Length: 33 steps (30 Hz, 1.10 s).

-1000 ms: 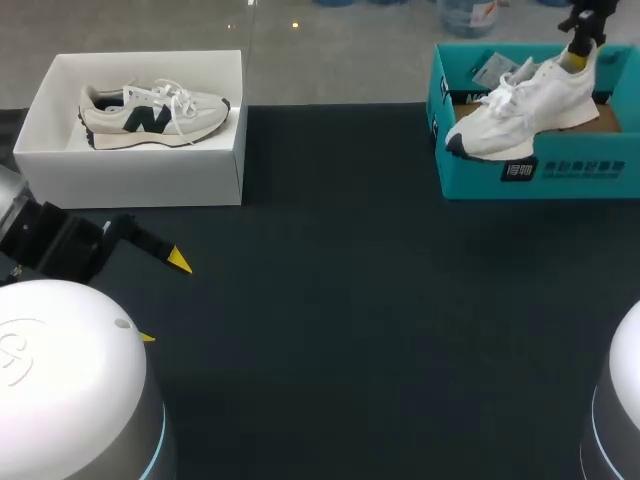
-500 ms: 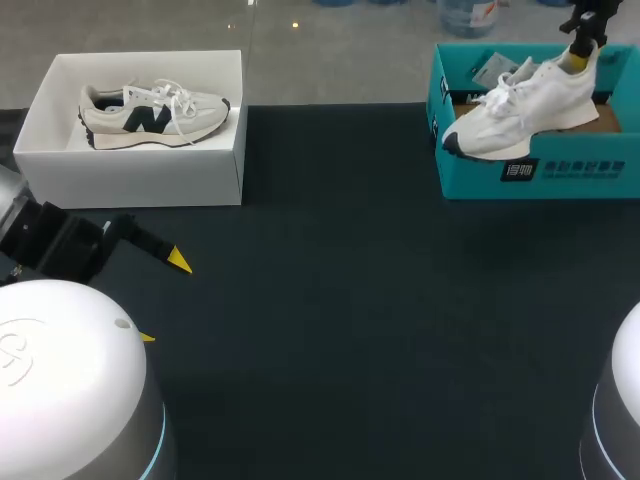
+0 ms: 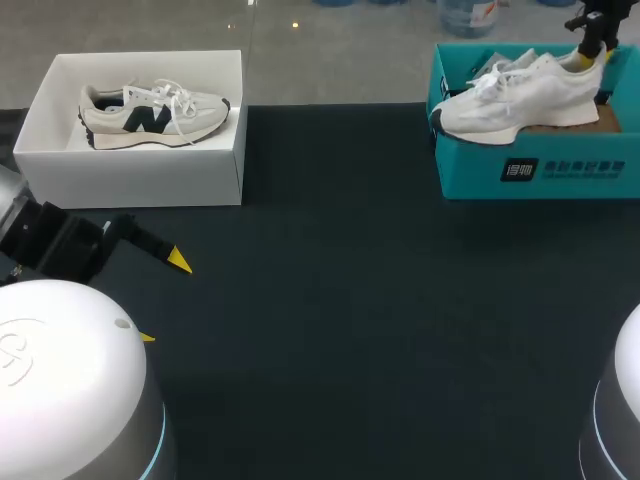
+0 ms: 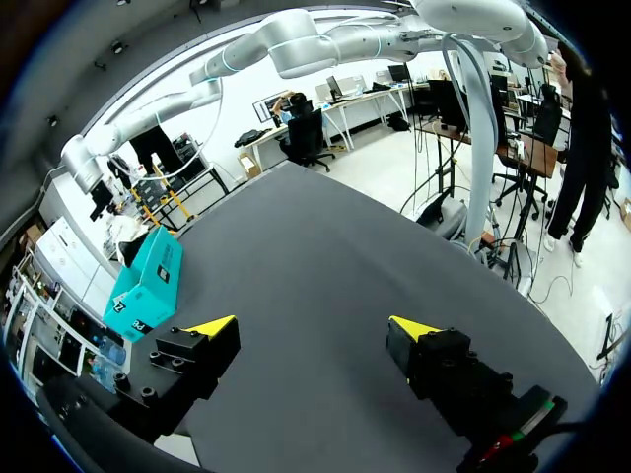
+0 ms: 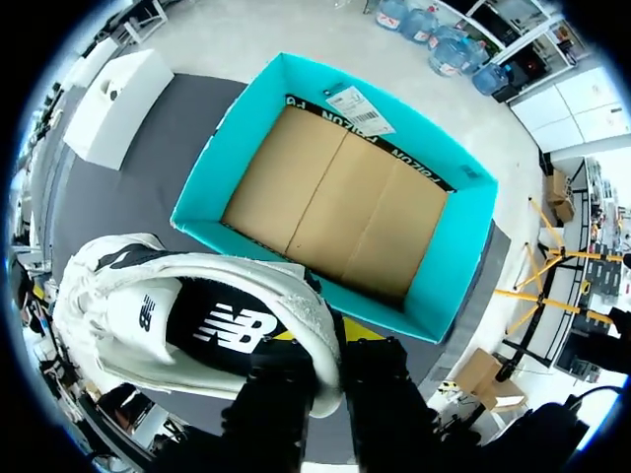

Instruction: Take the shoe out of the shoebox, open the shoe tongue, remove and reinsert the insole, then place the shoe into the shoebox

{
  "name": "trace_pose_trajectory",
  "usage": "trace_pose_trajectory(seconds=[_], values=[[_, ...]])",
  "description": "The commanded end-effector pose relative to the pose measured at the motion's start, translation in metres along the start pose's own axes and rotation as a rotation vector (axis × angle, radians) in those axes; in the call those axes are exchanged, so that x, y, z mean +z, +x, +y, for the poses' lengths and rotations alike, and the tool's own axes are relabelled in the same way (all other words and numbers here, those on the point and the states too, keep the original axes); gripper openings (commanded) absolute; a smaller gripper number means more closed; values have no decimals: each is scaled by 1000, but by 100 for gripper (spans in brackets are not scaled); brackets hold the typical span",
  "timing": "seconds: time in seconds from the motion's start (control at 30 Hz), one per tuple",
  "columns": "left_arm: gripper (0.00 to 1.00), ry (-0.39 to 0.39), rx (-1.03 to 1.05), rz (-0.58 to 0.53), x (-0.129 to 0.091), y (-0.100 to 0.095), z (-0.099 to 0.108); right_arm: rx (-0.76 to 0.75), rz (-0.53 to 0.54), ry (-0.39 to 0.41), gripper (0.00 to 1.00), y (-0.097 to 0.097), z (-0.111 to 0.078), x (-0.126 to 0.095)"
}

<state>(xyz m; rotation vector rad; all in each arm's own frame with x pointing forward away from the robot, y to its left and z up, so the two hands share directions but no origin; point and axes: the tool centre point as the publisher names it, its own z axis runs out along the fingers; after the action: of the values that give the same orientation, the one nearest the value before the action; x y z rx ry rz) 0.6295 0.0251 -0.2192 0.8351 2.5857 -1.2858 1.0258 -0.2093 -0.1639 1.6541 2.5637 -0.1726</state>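
Observation:
A white sneaker hangs roughly level over the teal shoebox at the table's far right, toe pointing left past the box's left wall. My right gripper is shut on its heel collar. In the right wrist view the sneaker shows its dark insole, with the heel rim pinched in the right gripper, and the teal shoebox lies open beneath with a bare cardboard floor. My left gripper stands open well above the table at the near left, and the left gripper has nothing between its fingers.
A white shoebox at the far left holds a cream sneaker with a dark logo. Dark table mat spreads between the two boxes. A paper tag lies on the teal box's far wall.
The right gripper has shifted slightly right and back. The white sneaker has swung from toe-down to nearly level, its toe rising from in front of the teal box's wall to above it. Left arm unchanged.

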Motion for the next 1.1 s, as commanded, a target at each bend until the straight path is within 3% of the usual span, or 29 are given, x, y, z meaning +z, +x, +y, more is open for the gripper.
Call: trace_pose_trajectory(seconds=[0.03, 0.47, 0.9, 1.1], values=[[100, -3, 0, 3, 0, 0, 0, 56, -23, 20, 0, -3, -4, -1], [100, -3, 0, 3, 0, 0, 0, 303, -53, 62, 0, -16, -29, 10], [100, -3, 0, 3, 0, 0, 0, 466, -71, 48, 0, -38, -56, 14], [100, -3, 0, 3, 0, 0, 0, 466, -71, 48, 0, -38, -56, 14]])
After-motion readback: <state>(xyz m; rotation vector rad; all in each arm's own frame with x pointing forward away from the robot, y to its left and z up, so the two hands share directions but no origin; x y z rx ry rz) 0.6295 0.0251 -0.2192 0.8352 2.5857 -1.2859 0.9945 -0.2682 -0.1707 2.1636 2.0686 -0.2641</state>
